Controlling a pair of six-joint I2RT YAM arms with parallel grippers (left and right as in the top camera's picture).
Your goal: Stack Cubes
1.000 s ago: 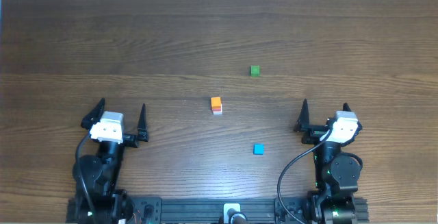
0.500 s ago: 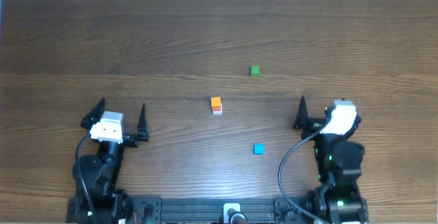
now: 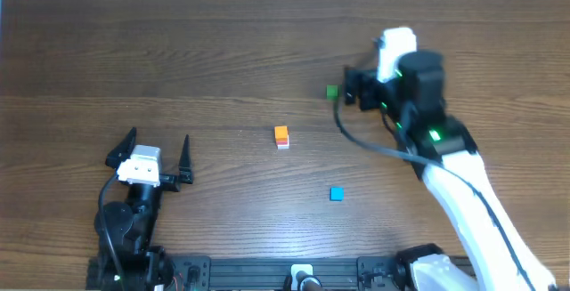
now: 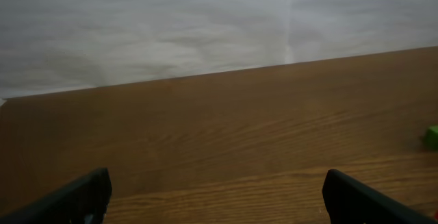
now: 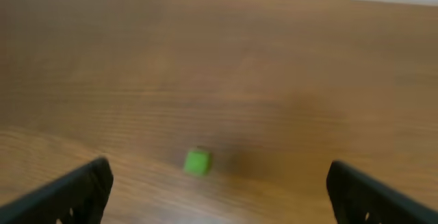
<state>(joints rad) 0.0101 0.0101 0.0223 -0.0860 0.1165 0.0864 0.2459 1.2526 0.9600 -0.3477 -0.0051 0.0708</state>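
Observation:
A green cube (image 3: pixel 331 92) lies at the back of the wooden table; in the right wrist view the green cube (image 5: pixel 197 162) sits ahead of my fingers, a little off centre. My right gripper (image 3: pixel 354 88) hangs lifted beside it, and in its own view the right gripper (image 5: pixel 217 183) is open and empty. An orange cube (image 3: pixel 281 133) rests on a red cube, with a white one beneath, near the table's middle. A blue cube (image 3: pixel 336 194) lies nearer the front. My left gripper (image 3: pixel 156 144) stands open and empty at the front left.
The dark wooden table (image 3: pixel 178 51) is bare around the cubes. In the left wrist view the green cube (image 4: pixel 431 137) shows far off, with a pale wall behind the table's back edge.
The right arm has swung up from its rest at the front right and reached out toward the green cube. The left arm and all cubes have stayed put.

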